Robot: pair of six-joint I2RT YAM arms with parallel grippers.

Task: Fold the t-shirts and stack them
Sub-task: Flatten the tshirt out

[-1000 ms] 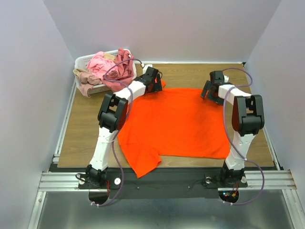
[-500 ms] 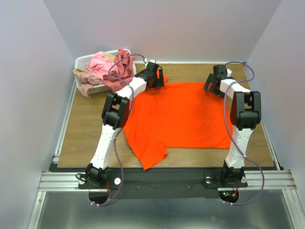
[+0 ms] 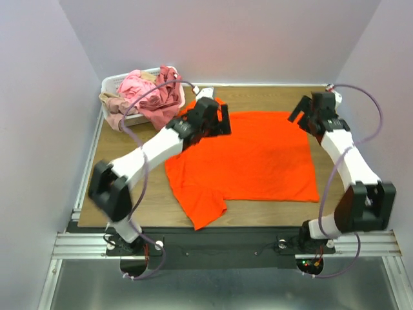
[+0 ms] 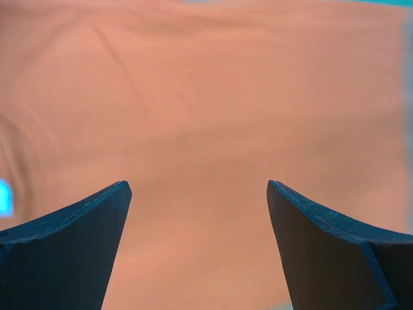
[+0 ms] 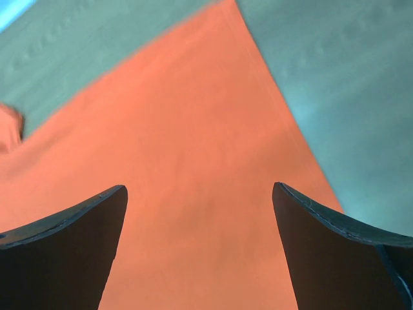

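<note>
At the far left corner the basket holds the pink, maroon and beige shirts in a heap, with some cloth hanging over its rim; a careless pull there could spill the rest onto the table. My left fingers stand spread wide and empty over the far-left part of the orange shirt, which lies flat across the middle of the table; the wrist view shows only smooth cloth between them and no edge, so a pinch from here could bunch the panel or catch one layer only, and the fold would skew. The near-left sleeve looks rumpled; folding over it would trap a lump. My right fingers, likewise spread and holding nothing, hover at the far-right corner; the shirt's edge runs close to one finger, so I judge a slightly off descent would close on bare table; uneven grips would twist the shirt.
</note>
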